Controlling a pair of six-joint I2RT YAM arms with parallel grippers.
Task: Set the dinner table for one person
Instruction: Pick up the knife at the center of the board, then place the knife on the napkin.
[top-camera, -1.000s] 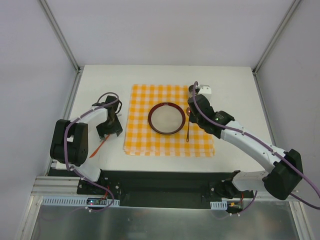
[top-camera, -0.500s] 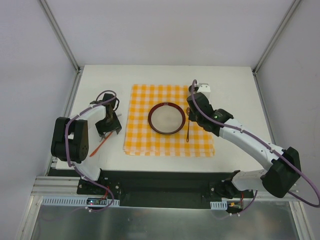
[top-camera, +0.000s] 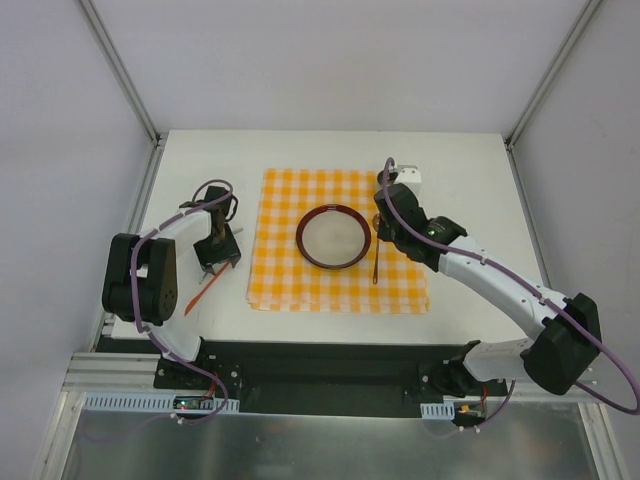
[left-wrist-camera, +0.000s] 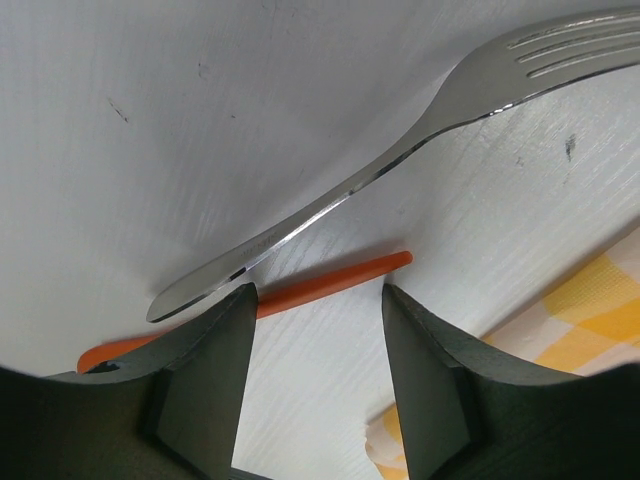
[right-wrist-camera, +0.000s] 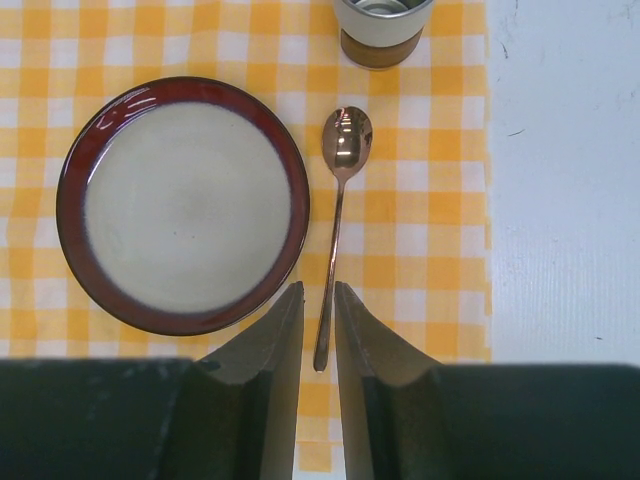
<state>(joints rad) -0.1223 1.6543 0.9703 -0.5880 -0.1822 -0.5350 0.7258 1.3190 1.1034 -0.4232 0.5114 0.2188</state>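
**At 9 o'clock off the mat (top-camera: 285, 195): L gripper (left-wrist-camera: 317, 300) low over fork (left-wrist-camera: 400, 160)**

Everything rests on the table (top-camera: 470, 200), which fills the mid of the top view w/ the arms' bases at its 6 o'clock edge. Its long axis runs 9 to 3; a plain rectangle, it points no particular way. Mat lies centred on it w/ plate (top-camera: 331, 238), spoon (top-camera: 375, 262) at plate's 3, and cup (right-wrist-camera: 383, 30) at spoon's 12.

L gripper: jaws part-open, holding nothing, tips close to the table. Fork lies flat beyond them, long axis 8 to 2 in the wrist view, tines at 2, handle end right by one fingertip. Orange stick (left-wrist-camera: 340, 277) runs approx parallel just beside it and crosses into the gap betw the fingers.

R gripper (right-wrist-camera: 319, 295): narrow slit, nothing in it, hovers above spoon.

Risks (judgement only): jaws look lined up on the stick, not the fork, so closing could catch the wrong item, or both. Fork is thin and flat on a hard top, so tips may skate it away or scrape the table. On the way to the mat, tines could snag the cloth edge and shift the plate.
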